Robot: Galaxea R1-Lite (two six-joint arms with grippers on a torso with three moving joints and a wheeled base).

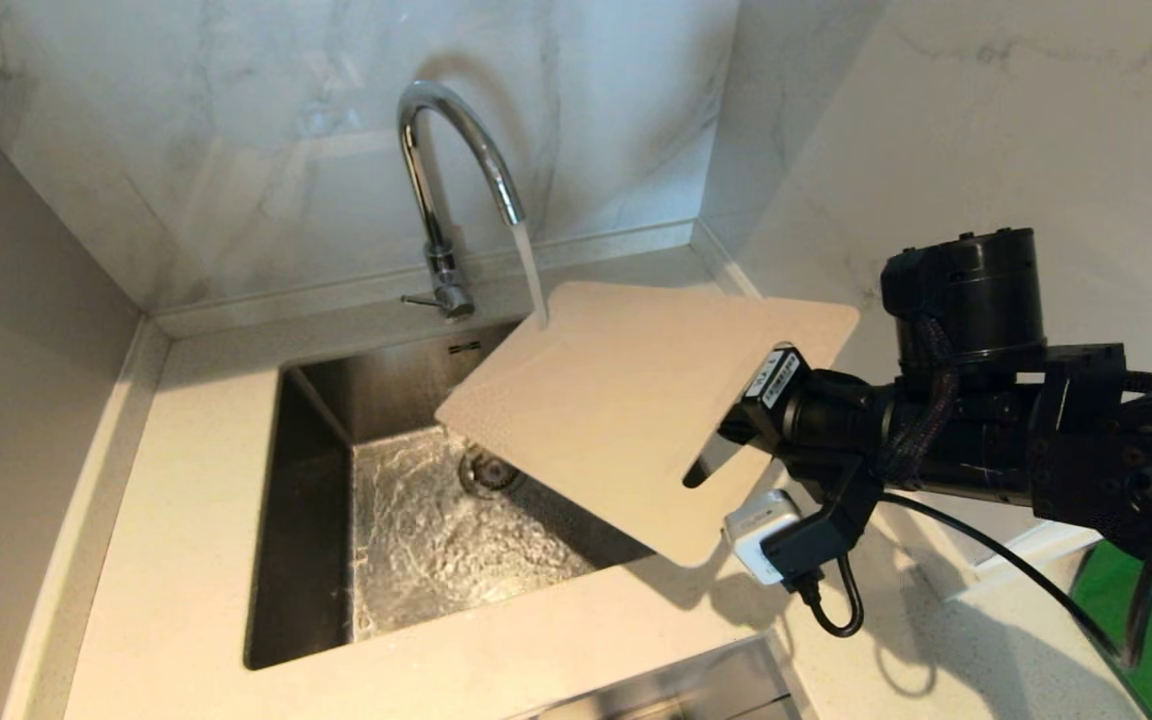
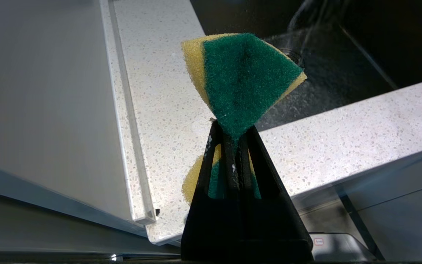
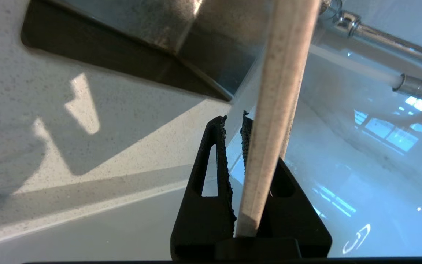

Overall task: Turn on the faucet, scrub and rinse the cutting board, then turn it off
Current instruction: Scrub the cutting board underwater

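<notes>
Faucet (image 1: 456, 190) running; stream lands on the far corner of the cutting board (image 1: 626, 400), which is held tilted over the sink (image 1: 306, 520), handle-slot end toward the robot. Right claw (image 1: 736, 435) clamped on the board's edge beside the slot; in the right wrist view the board (image 3: 275, 110) sits edge-on between the fingers (image 3: 216, 172), though only one pad clearly presses it, so the grip looks offset. Left claw (image 2: 233, 146) closed on a green-and-yellow sponge (image 2: 242, 79), parked well above the surface (image 2: 167, 91), outside the head view. Step in hand, by my reading: wetting or rinsing the board under the stream. To do it well, keep the low corner over the basin so runoff drains into the sink and not onto the surface; sweep the board slowly so water crosses the whole face, not just that one corner. Move gently, since a thin wet board held at one end can pivot or slip. If scrubbing follows, bring the sponge in green side to the board and brace against the push. Faucet lever (image 1: 423, 299) remains to be shut off.
</notes>
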